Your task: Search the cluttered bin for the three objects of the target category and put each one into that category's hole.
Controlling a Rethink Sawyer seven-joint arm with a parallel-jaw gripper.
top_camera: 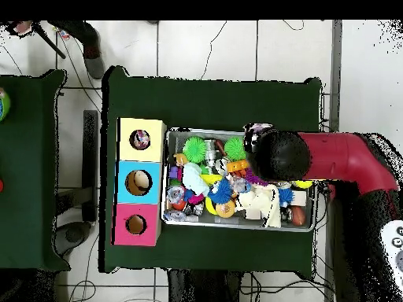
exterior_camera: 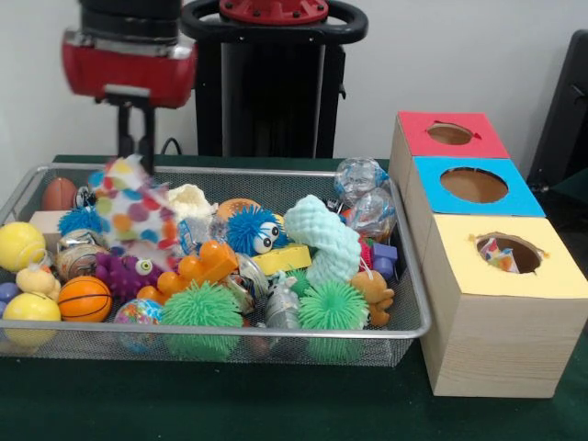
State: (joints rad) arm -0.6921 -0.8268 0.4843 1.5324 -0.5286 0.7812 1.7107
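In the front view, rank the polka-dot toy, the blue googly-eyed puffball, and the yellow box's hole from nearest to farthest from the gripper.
1. Polka-dot toy: just below the gripper, at the bin's left.
2. Blue googly-eyed puffball: mid-bin, to the right of the gripper.
3. Yellow box's hole: outside the bin, far right.

Red arm [top_camera: 346,157] reaches over wire bin [top_camera: 167,177] of mixed toys. Beside the bin: yellow box [top_camera: 153,130], blue box [top_camera: 120,182], red box [top_camera: 118,226], each holed.
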